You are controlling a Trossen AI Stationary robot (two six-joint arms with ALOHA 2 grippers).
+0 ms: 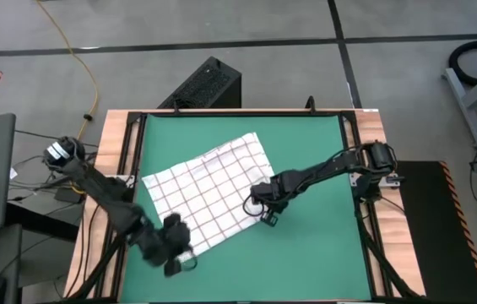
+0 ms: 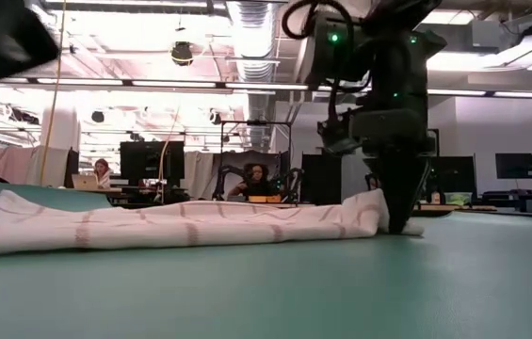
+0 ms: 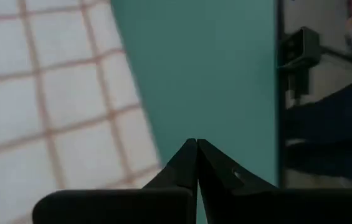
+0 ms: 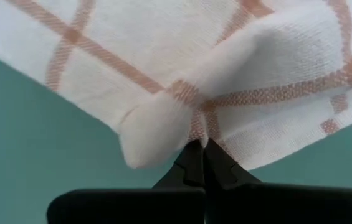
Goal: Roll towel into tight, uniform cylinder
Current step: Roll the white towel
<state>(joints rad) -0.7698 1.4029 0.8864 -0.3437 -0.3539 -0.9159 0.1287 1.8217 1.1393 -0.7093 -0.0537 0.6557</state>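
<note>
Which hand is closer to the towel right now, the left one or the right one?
Right. The right hand is shut on a pinched fold at the edge of the towel. The left hand is shut and sits just off the towel's near corner, over the green mat.

A green mat covers the desk, whose wooden edges show at 9 and 3 o'clock. On the grey floor a yellow cable runs from 11 o'clock toward the desk. A black perforated box stands at 12 o'clock, just beyond the desk. In the low view, two people sit at monitors in the room behind, under ceiling ducts.
</note>
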